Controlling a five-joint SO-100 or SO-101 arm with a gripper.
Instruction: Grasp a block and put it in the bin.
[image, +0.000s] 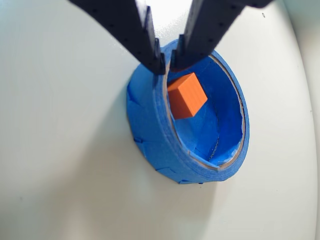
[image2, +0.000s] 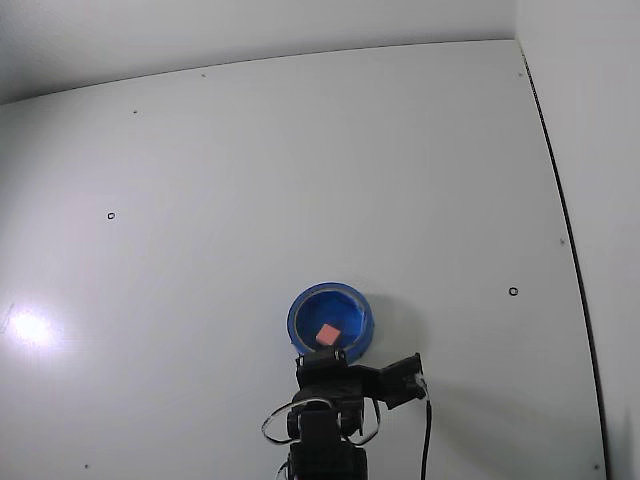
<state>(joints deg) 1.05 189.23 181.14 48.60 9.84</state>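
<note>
Orange in the wrist view, the block is seen inside the bin, a blue ring with a thick rim, resting on its blue floor near the rim's upper left part. Two black fingers enter from the top edge, and their tips are held just above the rim. The gripper is only narrowly parted, a slim gap being left between the tips, and nothing is held between them. The block is apart from the tips, just below them in the picture. White table surface is seen all around the bin.

Pale pink in the fixed view, the block is seen lying in the near part of the bin. The bin is placed on the table well away from its near edge, a little right of centre. The arm rises from the bottom edge, and the gripper is held over the bin's near rim; its jaws cannot be made out here.
</note>
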